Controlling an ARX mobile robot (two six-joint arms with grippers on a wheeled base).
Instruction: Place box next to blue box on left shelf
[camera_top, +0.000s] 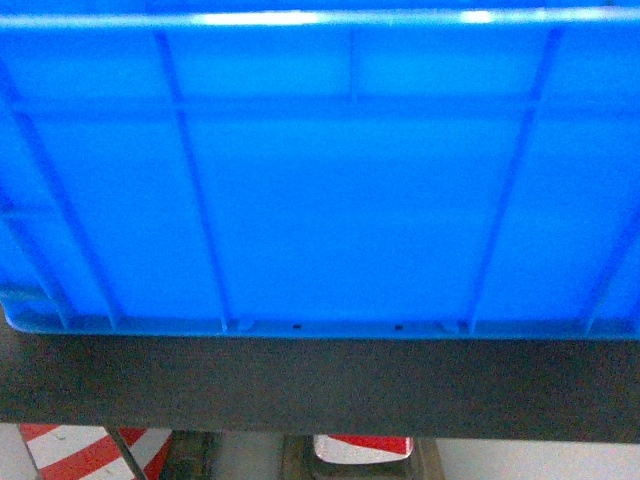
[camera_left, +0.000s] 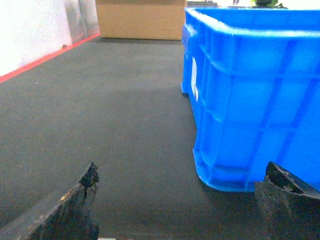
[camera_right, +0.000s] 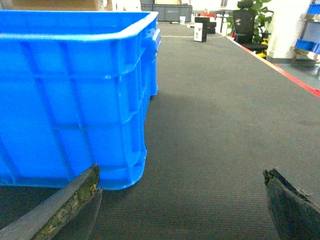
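Both grippers gape, holding nothing: left gripper (camera_left: 182, 205), right gripper (camera_right: 182, 202), worn dark fingers. Beyond, the box (camera_top: 320, 180), ribbed glossy blue plastic, sits on dark textured matting (camera_right: 225, 125). At eleven o'clock, both wrist views show a cardboard carton (camera_left: 140, 20).

Crate set on a matted surface, flanked by both grippers

The box (camera_top: 330, 200) is stood on the mat (camera_left: 115, 125); the left gripper (camera_left: 182, 200) is placed at its left corner, the right gripper (camera_right: 182, 200) at its right, and a cardboard carton (camera_left: 140, 20) is seen behind.
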